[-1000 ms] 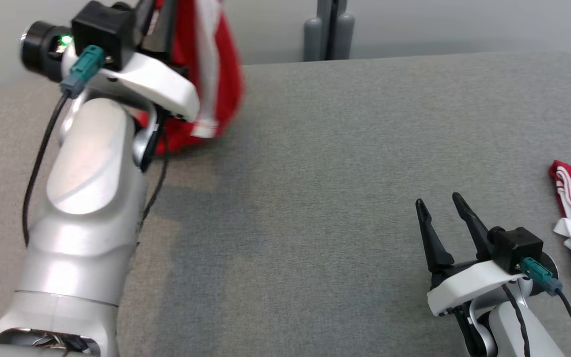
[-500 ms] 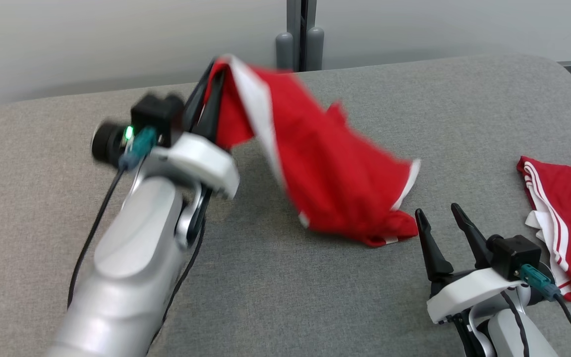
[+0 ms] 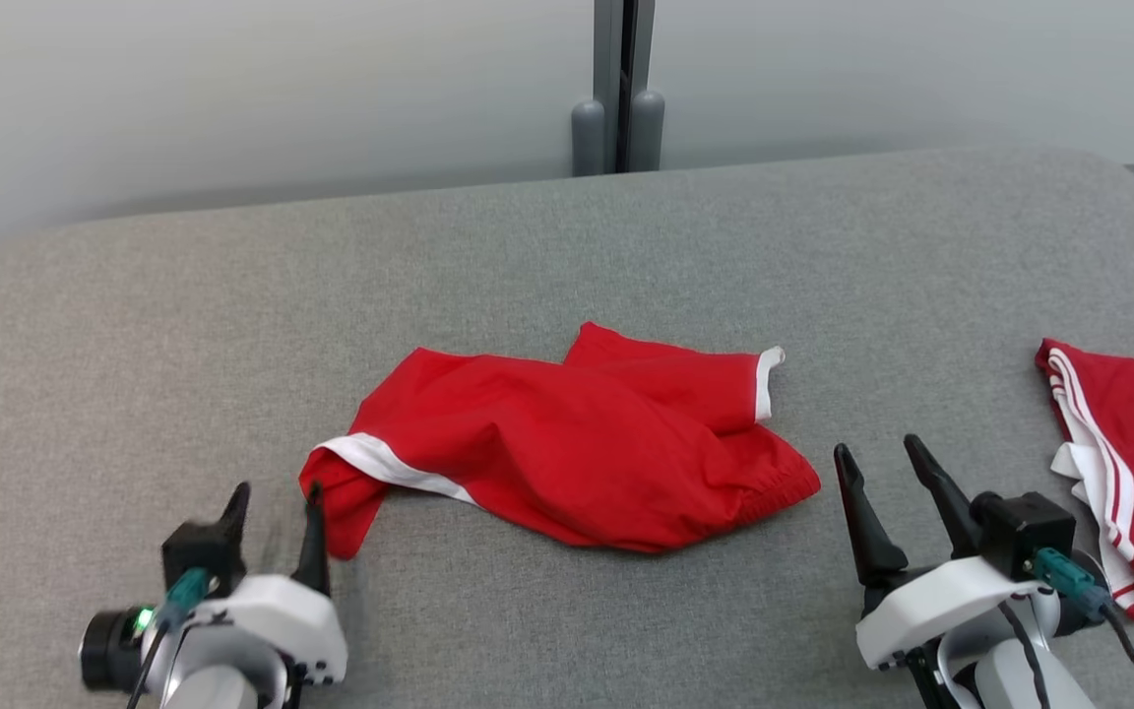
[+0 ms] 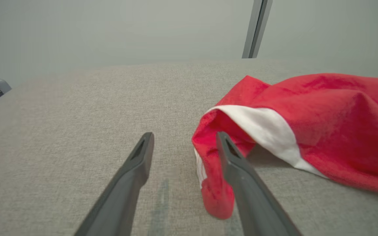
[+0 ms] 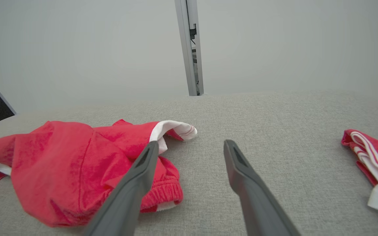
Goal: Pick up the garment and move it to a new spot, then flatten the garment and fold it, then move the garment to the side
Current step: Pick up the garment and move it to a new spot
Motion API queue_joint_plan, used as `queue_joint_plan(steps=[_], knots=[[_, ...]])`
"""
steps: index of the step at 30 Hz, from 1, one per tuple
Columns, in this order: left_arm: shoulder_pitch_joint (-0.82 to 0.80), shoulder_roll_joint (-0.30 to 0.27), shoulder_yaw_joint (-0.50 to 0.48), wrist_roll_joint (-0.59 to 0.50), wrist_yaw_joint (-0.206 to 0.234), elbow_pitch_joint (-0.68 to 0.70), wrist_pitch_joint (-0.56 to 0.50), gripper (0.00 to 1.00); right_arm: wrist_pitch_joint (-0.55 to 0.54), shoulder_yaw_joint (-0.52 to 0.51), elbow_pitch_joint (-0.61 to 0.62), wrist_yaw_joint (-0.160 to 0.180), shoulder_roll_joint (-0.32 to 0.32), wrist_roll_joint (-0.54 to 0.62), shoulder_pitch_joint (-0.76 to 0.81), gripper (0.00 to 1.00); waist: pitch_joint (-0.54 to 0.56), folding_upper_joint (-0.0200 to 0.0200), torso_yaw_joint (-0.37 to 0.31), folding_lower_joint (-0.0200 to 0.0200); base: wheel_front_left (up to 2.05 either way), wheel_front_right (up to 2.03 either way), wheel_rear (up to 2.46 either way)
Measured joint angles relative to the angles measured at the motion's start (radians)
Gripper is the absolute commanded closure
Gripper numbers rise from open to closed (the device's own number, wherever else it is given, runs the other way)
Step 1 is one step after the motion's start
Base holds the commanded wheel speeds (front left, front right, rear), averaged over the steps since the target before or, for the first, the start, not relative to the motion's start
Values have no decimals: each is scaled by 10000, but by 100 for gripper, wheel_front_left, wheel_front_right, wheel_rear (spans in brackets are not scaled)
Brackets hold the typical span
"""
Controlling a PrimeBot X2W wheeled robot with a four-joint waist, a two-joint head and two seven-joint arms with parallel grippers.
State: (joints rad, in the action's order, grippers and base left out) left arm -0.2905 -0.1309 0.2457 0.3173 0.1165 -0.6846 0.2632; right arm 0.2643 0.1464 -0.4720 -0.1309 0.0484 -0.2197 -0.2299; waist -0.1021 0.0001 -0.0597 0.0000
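Note:
The garment (image 3: 577, 443), red shorts with white trim, lies crumpled in the middle of the grey padded surface (image 3: 567, 246). My left gripper (image 3: 277, 492) is at the lower left, open, and holds nothing. In the left wrist view the garment's (image 4: 323, 124) white-edged corner rests just inside the right finger of the left gripper (image 4: 185, 136). My right gripper (image 3: 877, 448) stands open just right of the waistband end. From the right wrist, the garment (image 5: 71, 164) lies left of the right gripper (image 5: 191, 143), partly behind its left finger.
A second red garment with white stripes (image 3: 1128, 463) lies at the right edge of the surface, also seen from the right wrist as a second red garment (image 5: 372, 154). A grey post (image 3: 623, 89) stands behind the far edge, against a pale wall.
My left gripper, shut on the raised garment before, has swung it down, opened and dropped back to the lower left. The garment now lies on the surface. The camera shifted too.

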Motion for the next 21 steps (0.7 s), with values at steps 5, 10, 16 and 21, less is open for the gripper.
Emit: queue_joint_plan(steps=[5,10,16,21], knots=[[1404,19,-1108,-435,82,1070,2,0,0,201,-146,0,2,-42,299,0,471,0,-34,0,0,0,0],[2455,194,-2134,-924,25,2148,2,0,0,397,-192,0,2,-102,504,0,894,0,-121,0,0,0,0],[3395,454,-2736,-1632,-454,3020,2,0,0,606,-192,0,0,-84,833,0,1250,0,-182,0,0,0,0],[3850,650,-2920,-1891,-731,3242,2,0,0,755,-261,0,2,-86,1124,0,1434,0,-188,0,0,0,0]])
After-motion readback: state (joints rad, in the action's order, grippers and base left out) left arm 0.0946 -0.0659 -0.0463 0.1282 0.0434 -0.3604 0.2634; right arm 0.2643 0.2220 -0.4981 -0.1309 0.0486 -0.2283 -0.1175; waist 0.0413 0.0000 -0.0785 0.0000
